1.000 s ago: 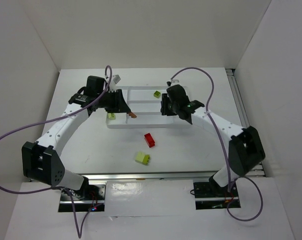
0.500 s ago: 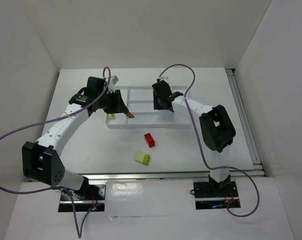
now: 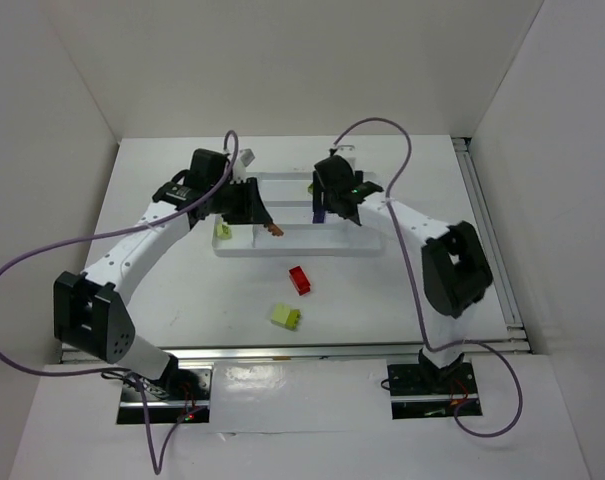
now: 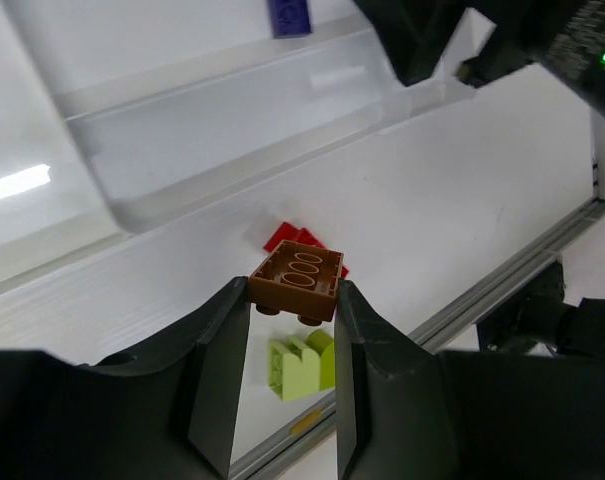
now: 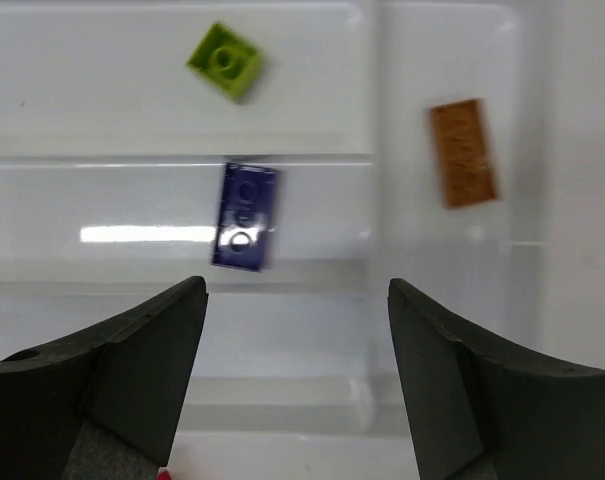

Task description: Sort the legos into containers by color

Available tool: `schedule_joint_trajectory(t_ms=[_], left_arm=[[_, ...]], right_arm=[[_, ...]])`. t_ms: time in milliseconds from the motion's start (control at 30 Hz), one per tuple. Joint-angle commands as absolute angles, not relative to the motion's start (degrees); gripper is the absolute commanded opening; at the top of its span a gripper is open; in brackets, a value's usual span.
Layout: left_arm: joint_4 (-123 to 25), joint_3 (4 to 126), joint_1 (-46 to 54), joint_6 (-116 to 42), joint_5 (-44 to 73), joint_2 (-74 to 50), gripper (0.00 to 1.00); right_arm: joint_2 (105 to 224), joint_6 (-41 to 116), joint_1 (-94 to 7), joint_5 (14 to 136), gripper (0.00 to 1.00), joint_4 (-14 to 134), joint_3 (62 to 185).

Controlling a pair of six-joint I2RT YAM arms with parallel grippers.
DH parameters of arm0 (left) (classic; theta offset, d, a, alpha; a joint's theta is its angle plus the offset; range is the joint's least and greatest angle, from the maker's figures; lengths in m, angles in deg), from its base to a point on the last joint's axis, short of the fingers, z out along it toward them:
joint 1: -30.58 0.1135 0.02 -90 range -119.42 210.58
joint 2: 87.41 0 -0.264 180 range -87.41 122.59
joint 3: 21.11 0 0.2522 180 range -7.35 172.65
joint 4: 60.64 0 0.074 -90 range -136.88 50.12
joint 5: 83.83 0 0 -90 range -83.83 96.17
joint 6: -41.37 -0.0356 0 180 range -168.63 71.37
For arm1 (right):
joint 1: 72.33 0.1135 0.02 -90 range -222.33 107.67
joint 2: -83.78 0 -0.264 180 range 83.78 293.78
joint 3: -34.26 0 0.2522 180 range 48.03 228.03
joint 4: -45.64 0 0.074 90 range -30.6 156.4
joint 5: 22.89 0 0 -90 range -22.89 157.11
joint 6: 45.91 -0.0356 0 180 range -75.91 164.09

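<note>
Legos: some on the table (image 3: 382,290), some in the tray (image 3: 282,250). Left gripper (image 4: 292,292): jaws narrowly parted, clamped on a glossy brown-orange brick (image 4: 297,283), hollow underside up. On the table, red brick (image 3: 300,279) and yellow-green brick (image 3: 286,317). Right gripper (image 5: 295,320): spread wide, holding nothing, over smooth white compartments with upturned purple brick (image 5: 246,215) and lime brick (image 5: 225,60).

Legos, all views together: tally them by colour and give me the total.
Lime legos: 2
Yellow-green lego: 1
Red lego: 1
Purple lego: 1
Orange lego: 1
Brown lego, held in the left gripper: 1
Total: 7
</note>
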State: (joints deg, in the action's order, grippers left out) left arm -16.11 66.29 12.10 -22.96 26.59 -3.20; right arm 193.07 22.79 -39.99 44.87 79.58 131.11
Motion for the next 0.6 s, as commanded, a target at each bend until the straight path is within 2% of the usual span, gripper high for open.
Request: schedule_joint_trajectory(t_ms=[0,67,100,200,300,567], left_arm=[[-19.7,71.5,8.3,-20.7,29.0,1.2,0.00],[-20.8,75.1,6.2,-20.7,30.3,4.2,0.00],[-21.4,76.7,5.6,-20.1,31.3,5.8,0.00],[-22.1,84.9,3.0,-18.9,33.1,13.9,0.00],[-22.1,94.5,0.1,-18.4,34.6,23.0,0.00],[-22.6,117.4,-2.8,-15.9,36.2,44.1,0.00]], right_arm=[[177.9,21.0,-42.7,32.6,0.80,80.4,125.3],[172.9,20.2,-45.8,26.8,0.84,82.9,122.7],[171.8,19.1,-47.5,26.8,0.90,84.2,121.3],[167.3,14.9,-53.7,27.5,0.97,88.5,118.7],[162.7,9.1,-54.8,22.1,0.98,91.2,116.1],[148.6,5.9,-59.0,19.8,0.99,90.9,108.2]])
